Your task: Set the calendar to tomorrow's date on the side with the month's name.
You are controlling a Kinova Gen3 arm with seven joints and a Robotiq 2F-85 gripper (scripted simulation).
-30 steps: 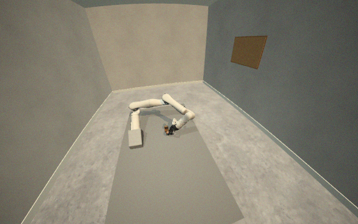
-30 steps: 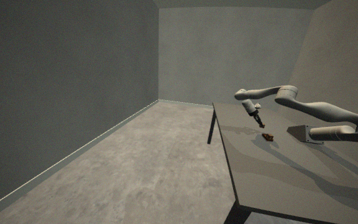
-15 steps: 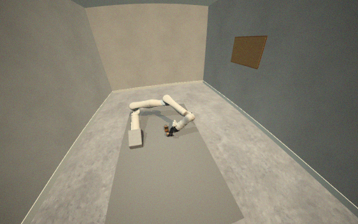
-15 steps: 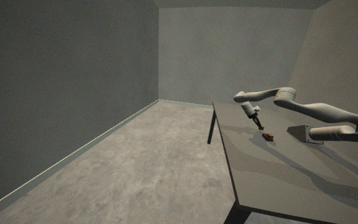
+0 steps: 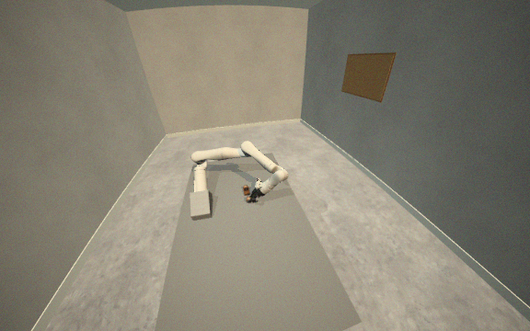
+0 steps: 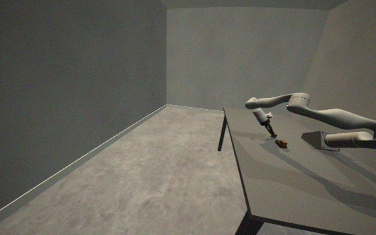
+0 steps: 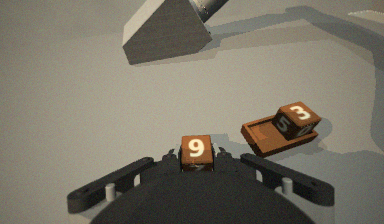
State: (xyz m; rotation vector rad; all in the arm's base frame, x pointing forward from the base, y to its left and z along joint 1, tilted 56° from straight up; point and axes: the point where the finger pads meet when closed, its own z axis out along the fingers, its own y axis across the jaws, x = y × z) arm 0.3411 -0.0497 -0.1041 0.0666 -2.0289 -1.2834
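In the wrist view my gripper (image 7: 196, 152) is shut on an orange cube (image 7: 196, 151) whose upper face shows a 9. It hangs low over the table, to the left of the orange tray (image 7: 278, 134). The tray lies flat and holds the other cube (image 7: 296, 120) at its right end, with a 3 on top and a 5 on the side toward me. The tray's left half is bare. In the top view the gripper (image 5: 251, 198) is just in front of the tray (image 5: 247, 191). In the exterior view the gripper (image 6: 273, 134) is left of and above the tray (image 6: 279, 145).
The arm's grey base block (image 7: 165, 32) stands on the table beyond the tray; it also shows in the top view (image 5: 200, 204). The table's left edge (image 6: 237, 156) drops to the floor in the exterior view. A brown board (image 5: 368, 75) hangs on the wall.
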